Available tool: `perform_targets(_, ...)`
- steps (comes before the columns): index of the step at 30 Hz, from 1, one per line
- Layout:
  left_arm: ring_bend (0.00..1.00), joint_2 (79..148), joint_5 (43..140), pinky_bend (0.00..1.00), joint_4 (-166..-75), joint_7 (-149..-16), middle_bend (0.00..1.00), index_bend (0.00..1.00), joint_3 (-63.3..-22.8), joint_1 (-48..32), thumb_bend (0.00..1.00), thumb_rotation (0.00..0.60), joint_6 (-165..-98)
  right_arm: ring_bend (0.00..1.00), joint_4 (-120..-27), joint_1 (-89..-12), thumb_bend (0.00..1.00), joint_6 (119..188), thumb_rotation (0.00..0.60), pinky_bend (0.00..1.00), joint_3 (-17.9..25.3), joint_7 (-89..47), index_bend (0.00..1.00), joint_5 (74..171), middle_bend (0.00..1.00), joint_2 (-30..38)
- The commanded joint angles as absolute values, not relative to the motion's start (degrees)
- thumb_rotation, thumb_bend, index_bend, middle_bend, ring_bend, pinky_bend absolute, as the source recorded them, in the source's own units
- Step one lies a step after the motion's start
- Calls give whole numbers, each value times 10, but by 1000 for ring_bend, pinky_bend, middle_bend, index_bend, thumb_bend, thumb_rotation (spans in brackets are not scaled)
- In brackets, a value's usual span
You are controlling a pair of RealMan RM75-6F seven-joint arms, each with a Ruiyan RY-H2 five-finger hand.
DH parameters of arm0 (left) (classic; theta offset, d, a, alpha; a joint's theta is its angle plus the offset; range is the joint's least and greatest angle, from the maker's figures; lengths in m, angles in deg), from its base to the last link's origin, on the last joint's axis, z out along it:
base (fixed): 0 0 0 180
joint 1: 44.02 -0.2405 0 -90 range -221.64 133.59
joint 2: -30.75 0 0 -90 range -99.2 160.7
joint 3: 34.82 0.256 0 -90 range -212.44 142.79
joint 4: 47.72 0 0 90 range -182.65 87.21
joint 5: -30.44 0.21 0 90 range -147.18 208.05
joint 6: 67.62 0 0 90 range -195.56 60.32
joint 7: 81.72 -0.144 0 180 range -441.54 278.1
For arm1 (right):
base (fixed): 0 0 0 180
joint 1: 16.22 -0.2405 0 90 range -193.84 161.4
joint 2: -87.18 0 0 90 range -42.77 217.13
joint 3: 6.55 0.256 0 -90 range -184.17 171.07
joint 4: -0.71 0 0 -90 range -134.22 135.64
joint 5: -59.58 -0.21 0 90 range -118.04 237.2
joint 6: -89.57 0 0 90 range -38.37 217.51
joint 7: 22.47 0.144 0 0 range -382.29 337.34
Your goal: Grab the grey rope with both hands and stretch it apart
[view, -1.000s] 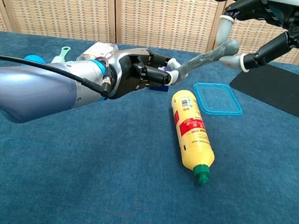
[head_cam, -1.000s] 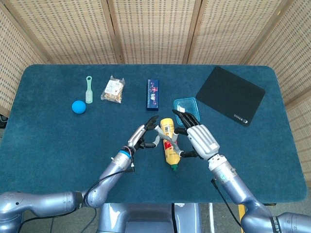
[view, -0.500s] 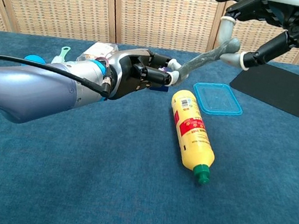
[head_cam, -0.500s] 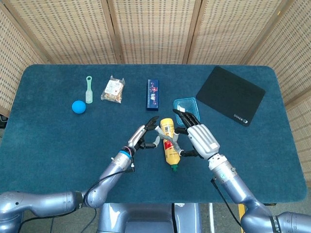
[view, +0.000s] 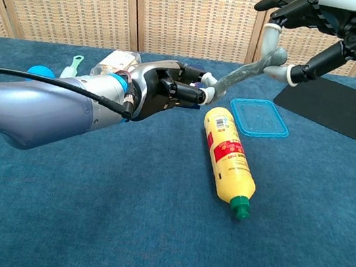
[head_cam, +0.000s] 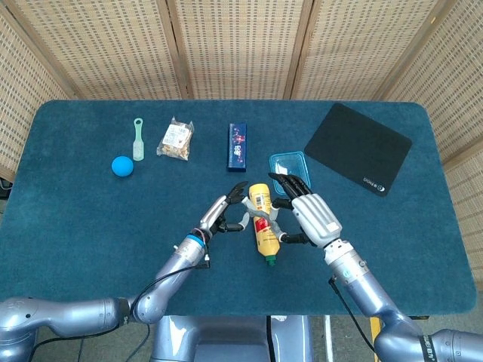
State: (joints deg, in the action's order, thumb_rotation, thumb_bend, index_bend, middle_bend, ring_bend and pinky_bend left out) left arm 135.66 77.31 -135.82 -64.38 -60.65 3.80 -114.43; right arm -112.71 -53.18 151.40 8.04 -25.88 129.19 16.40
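The grey rope hangs in the air above the table, a short thick cord, sloping up from left to right. My left hand pinches its lower end near the yellow bottle's base. My right hand holds the upper end between its white fingertips. In the head view the left hand and right hand sit close together with the rope between them, over the yellow bottle.
A yellow bottle with a green cap lies on the blue table below the rope. Behind it lie a blue lid, a dark blue box, a black mat, a snack bag, a green spoon and a blue ball.
My left hand has stayed almost still with its rope end. The right hand has barely moved.
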Motion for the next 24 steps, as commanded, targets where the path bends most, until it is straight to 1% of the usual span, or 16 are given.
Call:
perform_targets(1, 0, 1357, 773, 0, -1358, -644, 0, 778, -607, 38, 577, 600, -1144, 0, -1128, -531, 704, 1514, 600, 0, 80, -256, 694, 1292, 142, 165)
perform_targets(8, 0, 1356, 773, 0, -1360, -645, 0, 778, -606, 38, 577, 600, -1145, 0, -1127, -531, 755, 1516, 600, 0, 79, -254, 819, 1297, 165, 165)
perform_targets(13, 0, 1354, 778, 0, -1358, -651, 0, 780, -605, 38, 579, 600, -1150, 0, -1120, -529, 762, 1526, 600, 0, 76, -265, 868, 1309, 183, 162)
perform_targets(18, 0, 1351, 788, 0, -1351, -668, 0, 782, -599, 37, 595, 600, -1164, 0, -1114, -526, 763, 1535, 600, 0, 76, -268, 888, 1316, 186, 161)
perform_targets(24, 0, 1327, 791, 0, -1343, -674, 0, 783, -596, 24, 595, 600, -1171, 0, -1107, -520, 763, 1541, 600, 0, 75, -258, 891, 1322, 187, 167)
